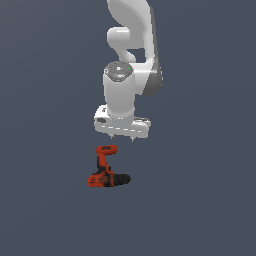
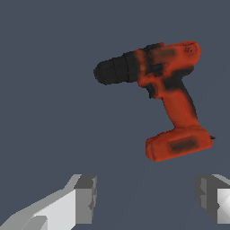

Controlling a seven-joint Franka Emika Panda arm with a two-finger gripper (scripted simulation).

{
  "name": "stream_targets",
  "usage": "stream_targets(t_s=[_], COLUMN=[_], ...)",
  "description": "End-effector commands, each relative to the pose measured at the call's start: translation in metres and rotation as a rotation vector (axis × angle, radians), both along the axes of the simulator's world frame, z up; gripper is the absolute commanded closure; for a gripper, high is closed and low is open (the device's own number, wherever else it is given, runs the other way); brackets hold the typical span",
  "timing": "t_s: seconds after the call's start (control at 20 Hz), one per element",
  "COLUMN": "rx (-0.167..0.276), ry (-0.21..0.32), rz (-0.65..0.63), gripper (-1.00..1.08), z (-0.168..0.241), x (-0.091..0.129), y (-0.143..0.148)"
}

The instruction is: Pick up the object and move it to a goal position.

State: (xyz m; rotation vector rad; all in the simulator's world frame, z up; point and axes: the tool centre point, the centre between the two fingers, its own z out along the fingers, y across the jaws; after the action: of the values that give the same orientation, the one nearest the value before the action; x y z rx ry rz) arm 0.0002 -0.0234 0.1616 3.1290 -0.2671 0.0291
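The red-orange cordless drill [image 1: 107,170] lies flat on the dark grey floor, L-shaped, with its black chuck [image 1: 123,179] pointing to the exterior view's right and its handle and battery base [image 1: 106,149] reaching back toward the arm. In the wrist view the drill [image 2: 166,96] lies ahead of the fingers, off to one side of the gap. My gripper [image 1: 121,138] hangs above the floor, just behind the drill, apart from it. It is open and empty; both fingertips [image 2: 86,197] show wide apart.
The white arm [image 1: 131,55] rises behind the gripper. The plain dark grey floor [image 1: 200,200] spreads all around with no other objects in view.
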Motion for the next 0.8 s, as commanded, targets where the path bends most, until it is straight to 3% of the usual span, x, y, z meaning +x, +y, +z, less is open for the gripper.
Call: stream_targets(t_s=[0.0, 0.75], rx=[-0.001, -0.017], ry=[-0.004, -0.046], rz=[-0.053, -0.473], gripper=[-0.60, -0.60], z=[-0.006, -0.047], x=[0.000, -0.002], y=[-0.002, -0.019])
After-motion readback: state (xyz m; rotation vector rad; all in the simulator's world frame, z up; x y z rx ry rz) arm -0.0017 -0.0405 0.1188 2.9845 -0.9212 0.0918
